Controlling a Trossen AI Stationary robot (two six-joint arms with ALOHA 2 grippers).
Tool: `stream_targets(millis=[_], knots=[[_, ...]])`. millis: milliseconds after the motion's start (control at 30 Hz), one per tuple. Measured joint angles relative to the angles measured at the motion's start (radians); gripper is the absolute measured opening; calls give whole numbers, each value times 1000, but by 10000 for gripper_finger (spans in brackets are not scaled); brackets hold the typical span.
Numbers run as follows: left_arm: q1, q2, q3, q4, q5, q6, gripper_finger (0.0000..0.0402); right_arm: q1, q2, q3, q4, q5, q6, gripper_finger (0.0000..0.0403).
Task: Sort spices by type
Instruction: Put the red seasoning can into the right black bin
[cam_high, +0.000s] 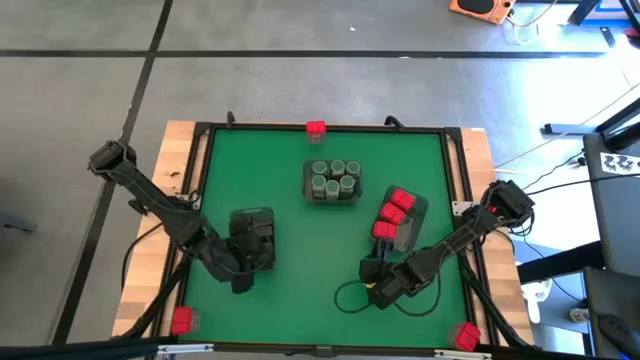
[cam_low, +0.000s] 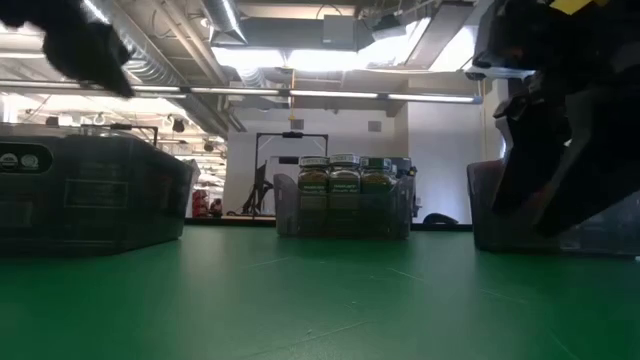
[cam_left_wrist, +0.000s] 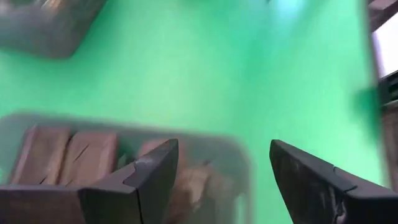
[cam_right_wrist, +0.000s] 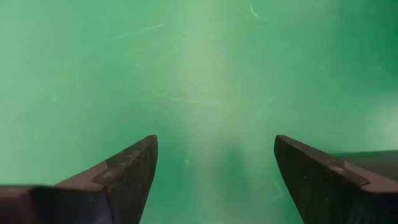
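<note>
Presently on the green mat (cam_high: 290, 270): round grey-green jars (cam_high: 334, 179) grouped in the middle tray (cam_high: 331, 198); bright red boxes (cam_high: 394, 212) in the right-hand tray (cam_high: 417, 214); dark tins (cam_left_wrist: 65, 155) in the left-hand tray (cam_high: 252, 214). Left gripper (cam_left_wrist: 221, 171) hangs over the tins' tray, fingers apart, holding nothing. Right gripper (cam_right_wrist: 214, 168) sits low over bare mat near the red boxes, jaws wide, empty.
</note>
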Motion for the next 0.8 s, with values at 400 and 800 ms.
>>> stream_targets(millis=[400, 800], knots=[[9, 103, 1, 421, -4, 194, 250, 12, -64, 112, -68, -8, -48, 321], [55, 288, 2, 640, -7, 243, 250, 38, -183, 313, -406, -35, -1, 321]])
